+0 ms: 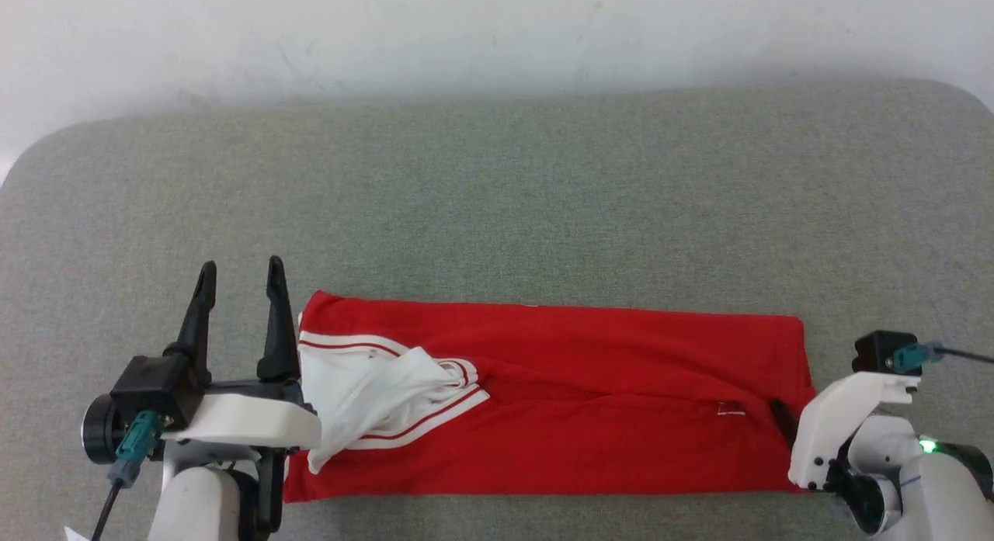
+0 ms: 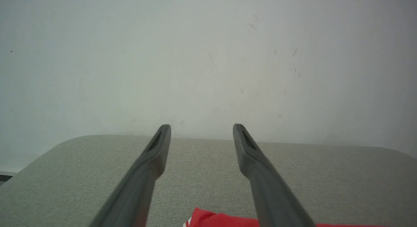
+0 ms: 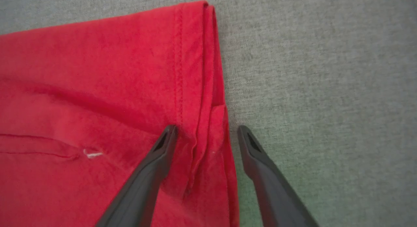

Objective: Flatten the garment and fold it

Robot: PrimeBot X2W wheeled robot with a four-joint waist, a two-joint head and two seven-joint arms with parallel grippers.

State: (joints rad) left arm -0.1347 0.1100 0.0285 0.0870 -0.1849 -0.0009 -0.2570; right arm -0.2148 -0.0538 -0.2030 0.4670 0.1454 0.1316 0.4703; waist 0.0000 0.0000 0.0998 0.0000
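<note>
Red garment (image 1: pixel 582 386), left gripper (image 1: pixel 241 263) splayed beside it, right gripper (image 3: pixel 207 127) splayed astride its edge

Both arms wear smooth white shells (image 1: pixel 248 421) over pale rounded forearms. The left gripper (image 1: pixel 241 263) has two long, dark, tapering fingers (image 1: pixel 273 308) on a black block (image 1: pixel 159 382). The right gripper (image 3: pixel 207 127) matches it, each tip slotted. A teal plug (image 1: pixel 138 436) with a black cable sits at each wrist, and a green light (image 1: pixel 926 446) glows on the right arm
</note>
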